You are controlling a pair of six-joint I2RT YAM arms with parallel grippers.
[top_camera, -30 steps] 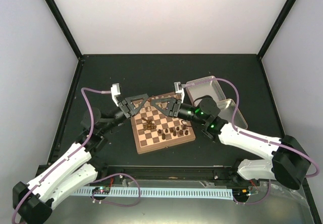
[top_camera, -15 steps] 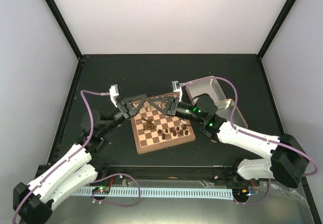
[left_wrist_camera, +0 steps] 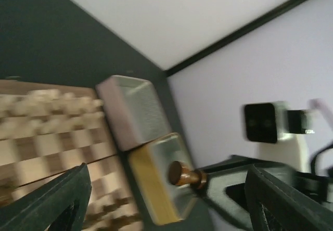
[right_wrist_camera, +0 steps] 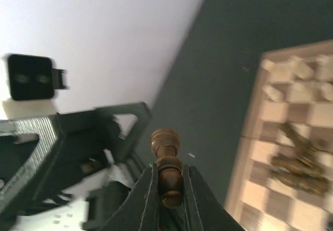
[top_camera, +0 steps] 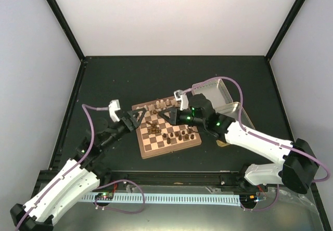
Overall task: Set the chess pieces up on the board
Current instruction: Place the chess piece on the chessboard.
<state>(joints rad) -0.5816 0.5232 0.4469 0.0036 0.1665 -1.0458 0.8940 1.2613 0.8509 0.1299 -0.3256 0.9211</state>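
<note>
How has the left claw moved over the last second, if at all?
Yes: the left gripper pulled back toward its base, off the board's far-left corner.

Black table (top_camera: 156,69), pale walls (top_camera: 171,17)

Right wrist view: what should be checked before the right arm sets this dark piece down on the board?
1. Grip: the dark piece sits between the fingers of the right gripper: ok.
2. The left gripper is open and apart from that piece: ok.
3. Bare squares on the board: ok.
4. The other dark pieces standing: not ok, several lie on their sides.
5. Held piece upright over its square: cannot tell.
</note>
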